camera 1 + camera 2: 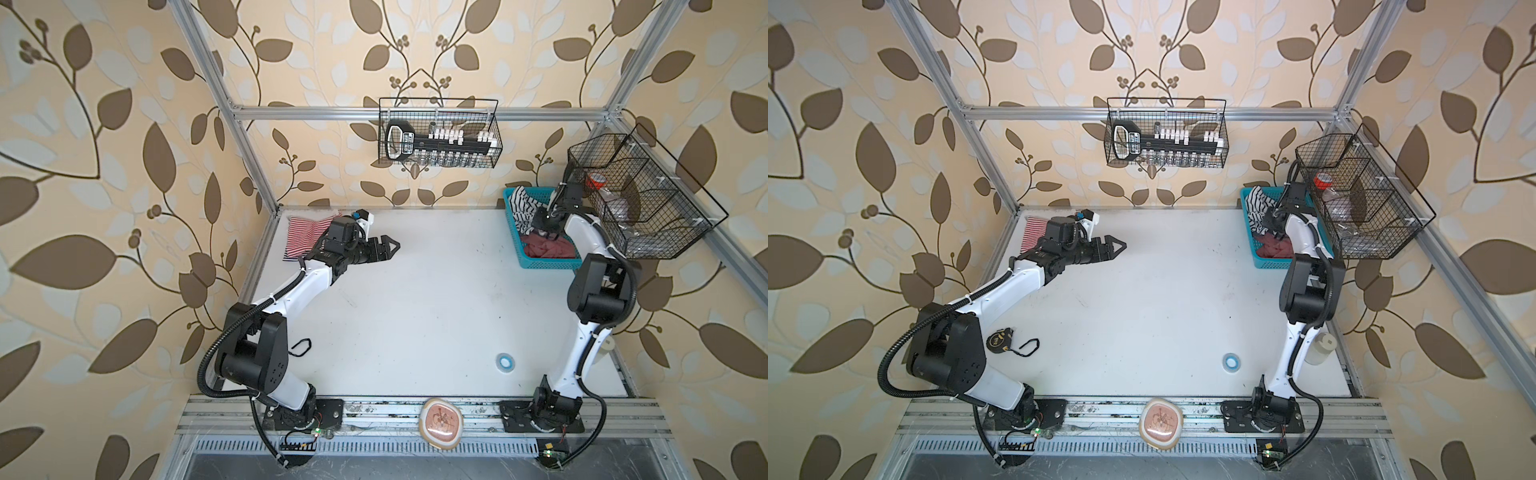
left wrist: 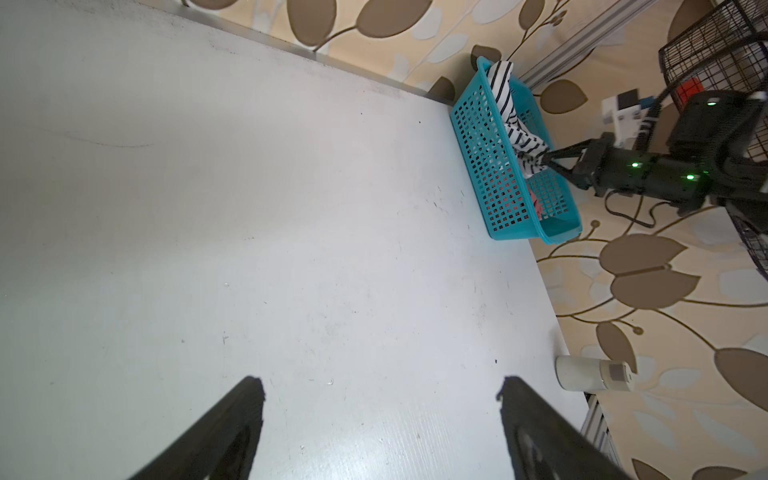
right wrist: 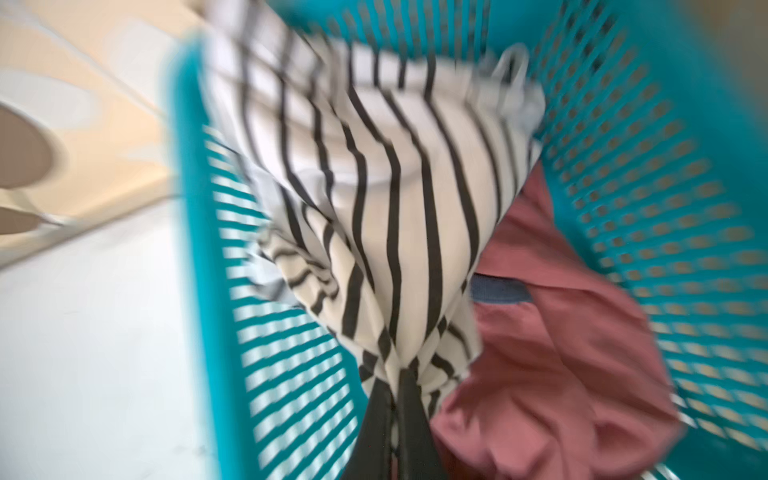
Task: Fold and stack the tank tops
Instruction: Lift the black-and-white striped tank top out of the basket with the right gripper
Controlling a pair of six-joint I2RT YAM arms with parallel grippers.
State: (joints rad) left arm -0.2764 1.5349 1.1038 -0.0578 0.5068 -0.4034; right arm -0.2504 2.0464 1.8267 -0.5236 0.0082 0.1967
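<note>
The right tool [image 3: 399, 376] is pinched together on a bunch of the black-and-white striped tank top [image 3: 374, 187]. This is inside the teal basket [image 1: 548, 264], which stands at 2 o'clock on the table [image 1: 415, 299]. The dusty red tank top [image 3: 561, 353] lies crumpled beside it in the same basket. At 10 o'clock the red-and-white striped tank top [image 1: 305, 235] lies flat on the table. The left tool [image 1: 388, 246] hangs near it, fingers wide apart, holding nothing.
</note>
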